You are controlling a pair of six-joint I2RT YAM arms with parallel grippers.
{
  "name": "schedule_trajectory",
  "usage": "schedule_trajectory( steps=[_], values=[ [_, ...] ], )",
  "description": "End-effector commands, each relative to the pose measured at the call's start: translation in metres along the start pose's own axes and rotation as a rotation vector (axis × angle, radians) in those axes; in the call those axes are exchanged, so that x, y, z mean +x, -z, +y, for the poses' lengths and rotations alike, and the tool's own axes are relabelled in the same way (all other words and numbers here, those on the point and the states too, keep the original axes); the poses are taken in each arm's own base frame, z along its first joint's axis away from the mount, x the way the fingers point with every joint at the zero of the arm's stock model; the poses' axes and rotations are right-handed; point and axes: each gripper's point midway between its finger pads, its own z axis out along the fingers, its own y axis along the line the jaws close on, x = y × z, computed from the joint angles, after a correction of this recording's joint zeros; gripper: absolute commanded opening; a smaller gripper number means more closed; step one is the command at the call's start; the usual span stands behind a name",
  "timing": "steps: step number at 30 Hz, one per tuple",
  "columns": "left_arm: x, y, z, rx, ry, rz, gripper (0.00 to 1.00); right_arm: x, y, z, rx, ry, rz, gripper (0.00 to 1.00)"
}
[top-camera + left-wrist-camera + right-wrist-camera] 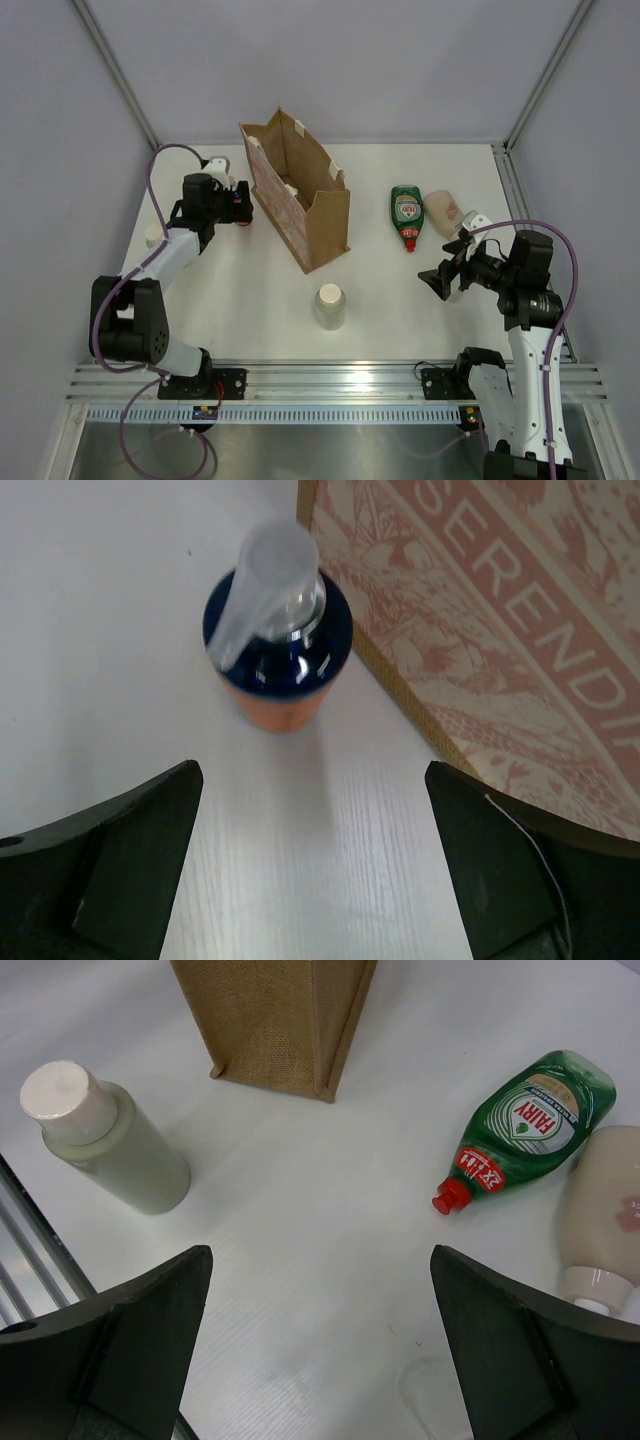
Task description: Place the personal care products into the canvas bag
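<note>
The canvas bag (297, 195) stands upright at the back middle with its top open. Its patterned side fills the right of the left wrist view (500, 630). My left gripper (238, 203) is open and empty (312, 775), and the orange bottle with a blue cap (278, 655) stands just ahead of its fingers, beside the bag. The green bottle with a red cap (407, 215) (520, 1125) and the peach bottle (443, 212) (603, 1215) lie side by side. The cream cylinder (330, 306) (115, 1150) stands in front of the bag. My right gripper (445, 268) is open and empty (320, 1255) above bare table.
A faint clear outline (432, 1392) lies on the table near my right fingers; I cannot tell what it is. A small white object (152, 237) sits at the table's left edge by my left arm. Grey walls enclose the table, and a metal rail (320, 380) runs along the front.
</note>
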Motion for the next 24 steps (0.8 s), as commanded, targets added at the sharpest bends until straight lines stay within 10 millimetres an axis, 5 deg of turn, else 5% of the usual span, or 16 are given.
schedule_trajectory(
  steps=[1,9,18,21,24],
  values=[
    [-0.061,-0.019,0.003,-0.021,-0.054,-0.164,0.99,-0.009,0.000,-0.002,-0.004,0.057,-0.036,1.00],
    [-0.075,-0.054,0.007,-0.034,-0.045,-0.171,0.93,-0.009,0.000,-0.003,0.005,0.051,-0.034,1.00],
    [-0.048,-0.057,0.017,-0.076,-0.037,-0.145,0.91,-0.006,-0.001,-0.007,0.014,0.035,-0.021,0.99],
    [-0.045,-0.056,0.019,-0.091,-0.033,-0.145,0.83,-0.005,-0.002,-0.007,0.007,0.024,-0.019,1.00],
    [-0.046,-0.057,0.018,-0.087,-0.013,-0.138,0.62,-0.003,-0.002,-0.007,0.006,0.016,-0.012,0.99]
  ],
)
